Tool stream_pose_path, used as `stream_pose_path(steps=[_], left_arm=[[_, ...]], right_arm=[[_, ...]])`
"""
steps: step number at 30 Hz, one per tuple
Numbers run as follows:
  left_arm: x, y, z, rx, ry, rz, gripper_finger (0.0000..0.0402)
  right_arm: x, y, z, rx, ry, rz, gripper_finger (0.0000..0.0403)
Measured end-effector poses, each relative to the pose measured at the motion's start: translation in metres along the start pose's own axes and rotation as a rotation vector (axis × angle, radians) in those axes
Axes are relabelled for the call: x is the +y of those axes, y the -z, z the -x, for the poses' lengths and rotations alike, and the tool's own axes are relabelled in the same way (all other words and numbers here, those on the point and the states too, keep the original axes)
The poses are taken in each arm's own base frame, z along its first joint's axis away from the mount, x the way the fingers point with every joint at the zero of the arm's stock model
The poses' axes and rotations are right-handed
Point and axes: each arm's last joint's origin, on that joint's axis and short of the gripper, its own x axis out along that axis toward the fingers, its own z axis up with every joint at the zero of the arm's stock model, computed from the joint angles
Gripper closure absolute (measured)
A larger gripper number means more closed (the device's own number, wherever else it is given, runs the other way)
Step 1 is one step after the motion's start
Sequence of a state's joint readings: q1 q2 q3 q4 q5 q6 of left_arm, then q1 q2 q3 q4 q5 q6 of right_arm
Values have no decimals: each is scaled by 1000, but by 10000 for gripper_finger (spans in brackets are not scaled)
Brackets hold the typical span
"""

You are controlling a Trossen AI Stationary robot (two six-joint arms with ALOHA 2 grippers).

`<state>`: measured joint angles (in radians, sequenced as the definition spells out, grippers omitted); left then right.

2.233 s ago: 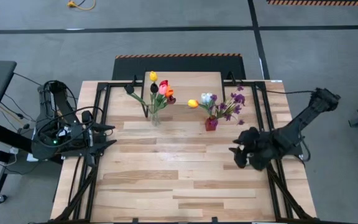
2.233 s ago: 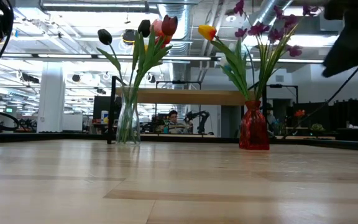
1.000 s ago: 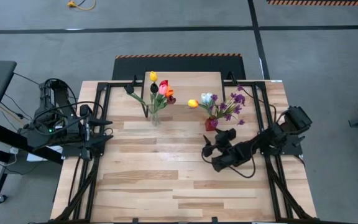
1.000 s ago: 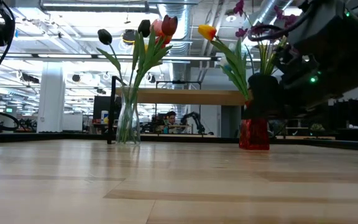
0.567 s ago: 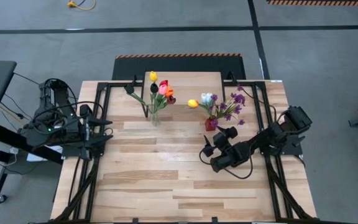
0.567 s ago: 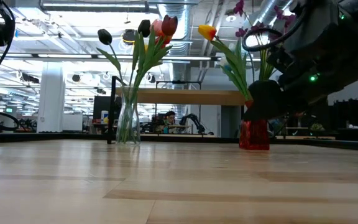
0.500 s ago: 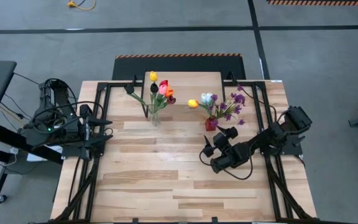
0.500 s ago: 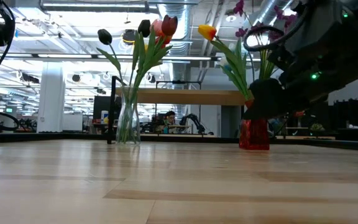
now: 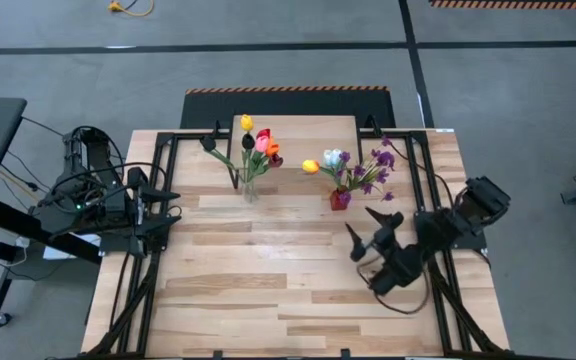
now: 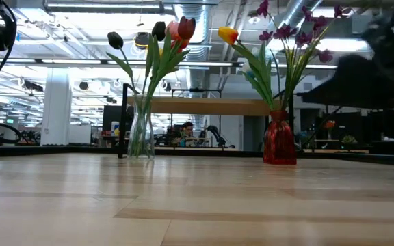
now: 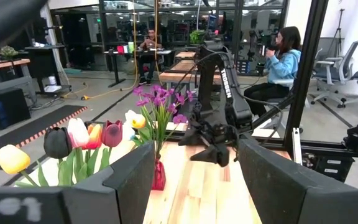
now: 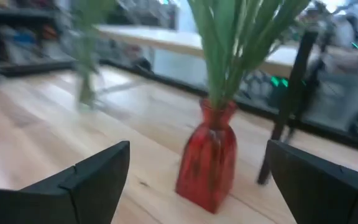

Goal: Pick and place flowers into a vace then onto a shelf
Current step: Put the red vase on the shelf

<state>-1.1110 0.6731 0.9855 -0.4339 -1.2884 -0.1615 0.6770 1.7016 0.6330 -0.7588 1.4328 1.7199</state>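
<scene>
no readable text, labels, brands or numbers anywhere; only blurred pale marks on the left gripper (image 11: 185, 186) finger and white lettering on the right arm's link

In the right wrist view the red vase (image 12: 209, 155) is blurred and its flowers (image 12: 241, 43) are cut off above the stems, so no blossoms show there. The clear vase (image 12: 87, 87) is only a smear. In the low view the right pincer (image 10: 361, 85) is a dark blurred shape running off the picture's edge (its fingertips cannot be made out). The shelf (image 10: 211, 106) is partly hidden behind both bouquets. In the left wrist view the yellow tulip's (image 11: 12, 158) stem is partly hidden.
</scene>
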Motion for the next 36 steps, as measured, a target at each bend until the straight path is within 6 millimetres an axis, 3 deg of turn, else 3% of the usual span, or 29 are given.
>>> stream_pose_path(steps=[6, 8, 12, 18, 23, 36], left_arm=[[0, 0, 0, -1, -1, 3, 180], [0, -1, 0, -3, -1, 9, 180], [0, -1, 0, -3, -2, 19, 180], [0, -1, 0, -4, -9, 21, 180], [1, -1, 0, -6, -26, 10, 180], [1, -1, 0, -10, -54, -5, 180]], right_arm=[[-35, 33, 8, -62, -91, -81, 46], [-38, 39, 8, -69, -103, -143, 48], [-30, 37, 6, -114, -101, -157, 48], [-1, 21, 3, -63, -64, -108, 47], [15, 7, -10, -8, -7, -46, 47], [14, 1, -45, 10, 145, -73, 47]])
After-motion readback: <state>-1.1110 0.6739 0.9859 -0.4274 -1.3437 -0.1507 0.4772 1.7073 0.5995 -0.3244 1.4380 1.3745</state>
